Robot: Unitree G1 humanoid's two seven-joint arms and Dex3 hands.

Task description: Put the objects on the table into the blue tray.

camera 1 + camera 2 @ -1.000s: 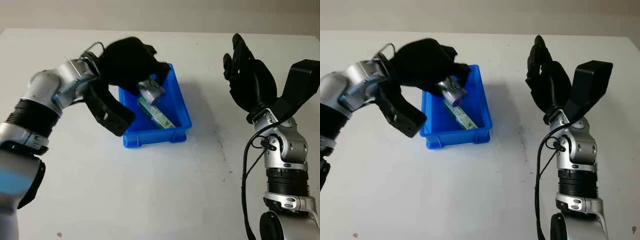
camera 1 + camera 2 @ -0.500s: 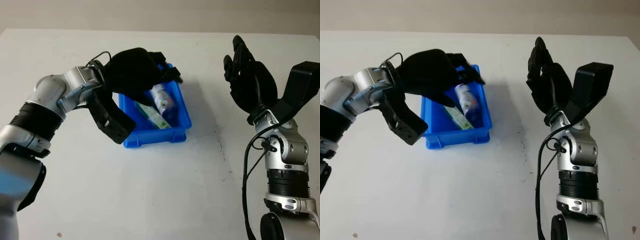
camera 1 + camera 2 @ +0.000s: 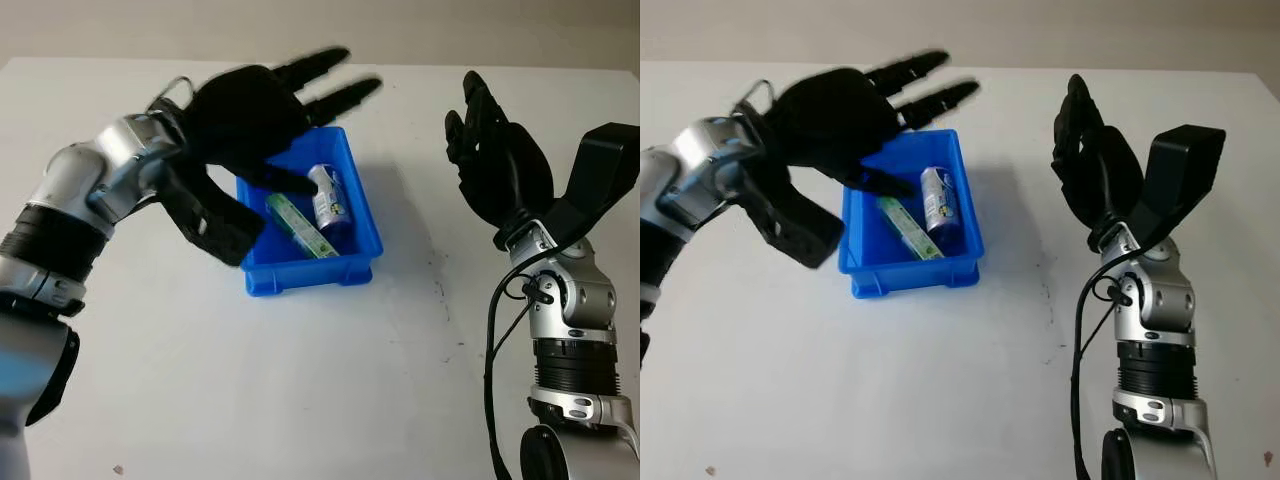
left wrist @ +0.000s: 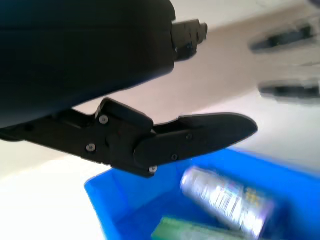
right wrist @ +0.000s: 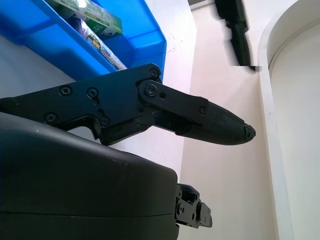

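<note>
A silver can (image 3: 328, 198) and a green box (image 3: 305, 226) are being held in the blue tray (image 3: 300, 275) on the white table (image 3: 300, 380). The left hand (image 3: 262, 115) is being held open and empty above the tray; the right hand (image 3: 495, 160) is being kept open beside it.

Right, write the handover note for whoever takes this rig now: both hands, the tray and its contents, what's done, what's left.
Left hand: open, holding nothing, raised over the far left part of the blue tray.
Right hand: open, idle, raised to the right of the tray.
In the tray: small can lying on its side, green box beside it.
Done: both items are inside the tray.
Left: no other objects visible on the white table; pull the left hand back.
</note>
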